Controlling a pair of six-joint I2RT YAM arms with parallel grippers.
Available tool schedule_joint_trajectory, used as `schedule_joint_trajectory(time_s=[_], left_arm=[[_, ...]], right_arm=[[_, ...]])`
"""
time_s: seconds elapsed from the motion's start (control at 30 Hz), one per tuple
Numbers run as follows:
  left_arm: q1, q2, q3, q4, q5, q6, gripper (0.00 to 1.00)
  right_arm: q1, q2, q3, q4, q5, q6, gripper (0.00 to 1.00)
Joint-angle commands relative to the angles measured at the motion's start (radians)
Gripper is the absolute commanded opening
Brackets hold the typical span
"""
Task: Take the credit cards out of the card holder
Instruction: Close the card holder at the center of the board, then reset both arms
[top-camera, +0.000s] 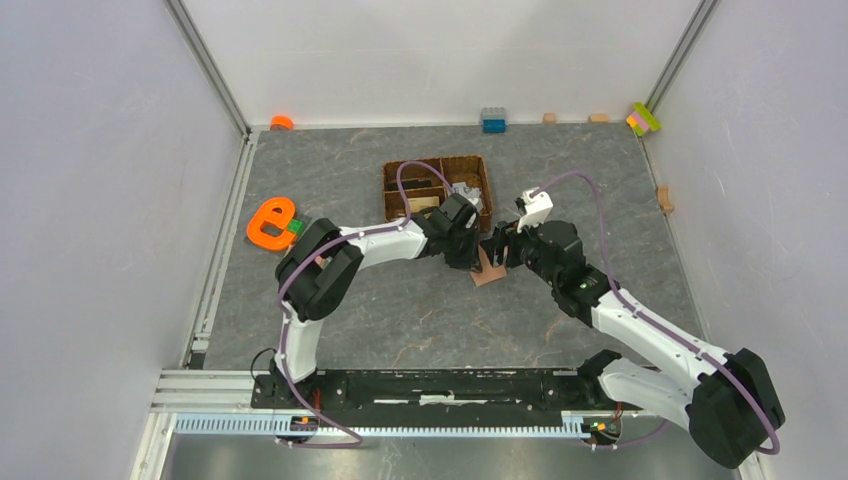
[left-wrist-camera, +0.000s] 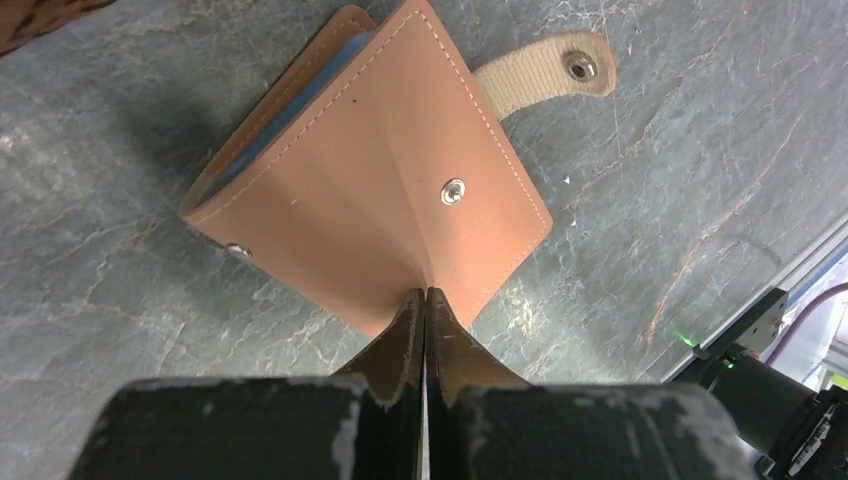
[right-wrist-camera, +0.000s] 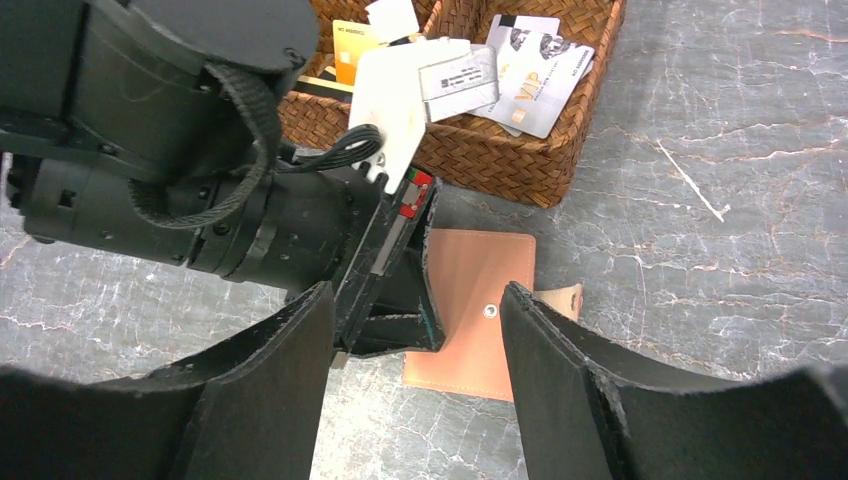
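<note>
The salmon-pink card holder (left-wrist-camera: 370, 180) lies on the grey stone-patterned table, its snap tab (left-wrist-camera: 545, 72) unfastened and lying flat to one side. The blue edge of a credit card (left-wrist-camera: 292, 108) shows in its open side. My left gripper (left-wrist-camera: 425, 292) is shut on the card holder's cover, which creases up into the fingertips. In the right wrist view the card holder (right-wrist-camera: 478, 300) lies below my right gripper (right-wrist-camera: 415, 300), whose jaws are open and straddle the left gripper's fingers and the holder. From above, both grippers meet over the card holder (top-camera: 488, 272).
A brown woven divided basket (top-camera: 437, 188) just behind the holder contains white VIP cards (right-wrist-camera: 532, 62) and an orange card (right-wrist-camera: 350, 48). An orange ring-shaped toy (top-camera: 270, 222) lies to the left. Small blocks (top-camera: 493, 120) line the back wall. White walls enclose the table.
</note>
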Motion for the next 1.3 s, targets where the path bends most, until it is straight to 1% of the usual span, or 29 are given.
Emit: schedule_joint_trajectory(time_s=[0.0, 0.17, 0.2, 0.23, 0.33, 0.37, 0.4, 0.43, 0.47, 0.53, 0.63, 0.73, 0.77, 0.83, 0.93, 1.03, 1.17, 1.23, 1.27], left_arm=[[-0.007, -0.118, -0.049, -0.033, -0.060, 0.060, 0.02], [-0.007, -0.355, -0.168, 0.036, -0.188, 0.082, 0.02], [-0.007, -0.397, -0.185, 0.037, -0.221, 0.095, 0.05], [-0.007, -0.449, -0.211, 0.044, -0.289, 0.111, 0.09], [-0.007, -0.593, -0.307, 0.105, -0.441, 0.179, 0.29], [-0.007, -0.644, -0.353, 0.147, -0.486, 0.213, 0.38], [-0.007, -0.698, -0.406, 0.199, -0.521, 0.247, 0.74], [-0.007, -0.741, -0.454, 0.259, -0.553, 0.276, 0.99], [-0.007, -0.795, -0.513, 0.337, -0.568, 0.311, 1.00], [-0.007, -0.875, -0.608, 0.451, -0.589, 0.382, 1.00], [-0.007, -0.963, -0.700, 0.546, -0.658, 0.465, 1.00], [-0.007, -1.020, -0.763, 0.606, -0.793, 0.565, 1.00], [-0.007, -1.030, -0.780, 0.625, -0.815, 0.603, 1.00], [-0.006, -1.029, -0.798, 0.647, -0.841, 0.641, 1.00], [-0.005, -1.000, -0.792, 0.650, -0.890, 0.658, 1.00], [-0.001, -0.980, -0.793, 0.660, -0.918, 0.690, 1.00], [0.000, -0.969, -0.791, 0.663, -0.912, 0.692, 1.00], [0.000, -0.978, -0.784, 0.642, -0.897, 0.687, 1.00], [0.000, -0.986, -0.785, 0.640, -0.887, 0.683, 1.00]], right_arm=[[0.003, -0.036, -0.008, 0.048, 0.034, 0.008, 0.66], [0.002, -0.094, -0.053, 0.094, 0.086, 0.001, 0.68], [0.002, -0.114, -0.069, 0.113, 0.103, -0.017, 0.69], [0.002, -0.136, -0.097, 0.148, 0.123, -0.047, 0.70], [0.002, -0.213, -0.213, 0.293, 0.215, -0.090, 0.73], [0.002, -0.239, -0.267, 0.361, 0.257, -0.081, 0.74], [0.002, -0.261, -0.309, 0.432, 0.292, -0.076, 0.75], [0.002, -0.282, -0.367, 0.497, 0.311, -0.083, 0.76], [0.002, -0.296, -0.417, 0.571, 0.322, -0.100, 0.77], [0.002, -0.316, -0.470, 0.658, 0.321, -0.136, 0.78], [0.002, -0.323, -0.455, 0.629, 0.372, -0.207, 0.80], [0.002, -0.314, -0.447, 0.620, 0.436, -0.305, 0.82], [0.002, -0.314, -0.452, 0.631, 0.462, -0.345, 0.82], [0.001, -0.315, -0.473, 0.682, 0.504, -0.447, 0.84], [-0.034, -0.297, -0.490, 0.725, 0.556, -0.517, 0.86], [-0.122, -0.252, -0.500, 0.747, 0.607, -0.493, 0.87], [-0.253, -0.147, -0.542, 0.810, 0.564, -0.450, 0.87], [-0.278, -0.078, -0.547, 0.821, 0.546, -0.474, 0.86], [-0.283, -0.035, -0.554, 0.863, 0.557, -0.494, 0.85]])
